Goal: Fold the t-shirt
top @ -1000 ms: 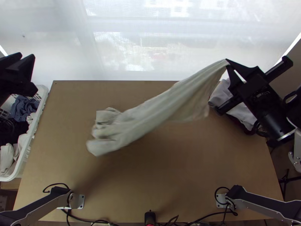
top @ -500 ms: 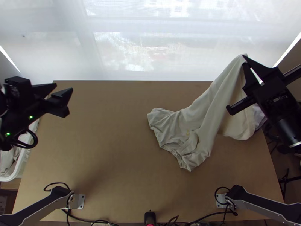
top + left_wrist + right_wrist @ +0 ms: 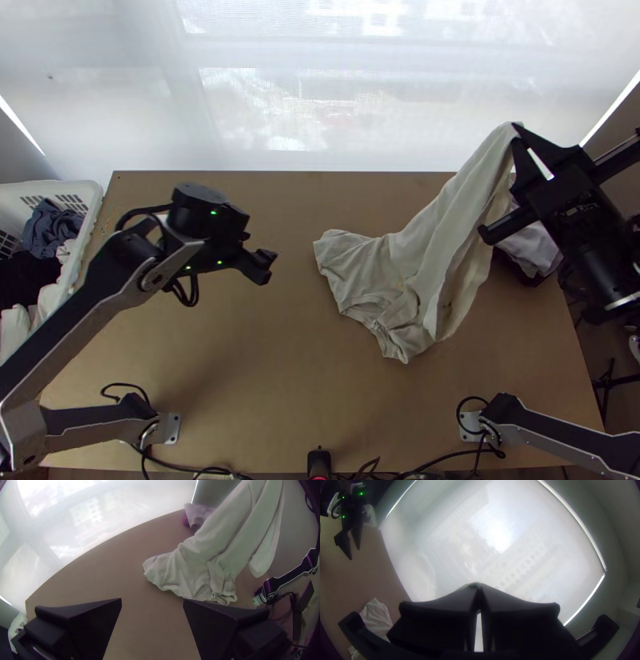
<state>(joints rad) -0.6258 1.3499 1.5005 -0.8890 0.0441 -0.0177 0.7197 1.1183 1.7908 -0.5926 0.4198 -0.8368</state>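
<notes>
The pale t-shirt (image 3: 400,272) hangs from my right gripper (image 3: 517,133), which is shut on one end of it above the table's far right part. Its lower part lies bunched on the table right of the middle. My left gripper (image 3: 262,266) is over the table, left of the cloth and apart from it. In the left wrist view my left gripper (image 3: 152,601) stands open with nothing between its fingers, and the t-shirt (image 3: 190,570) lies beyond. The right wrist view has the right gripper (image 3: 479,588) with its tips together on a bit of cloth.
A white basket (image 3: 90,232) with dark and pale clothes stands at the table's left edge. Another heap of pale cloth (image 3: 532,244) is at the right edge, under the right arm. Cables run along the near edge of the table (image 3: 264,432).
The t-shirt was drawn to the right by my right gripper, then its loose hanging part swung in. My left gripper has come from the far left, over the basket, to above the table.
</notes>
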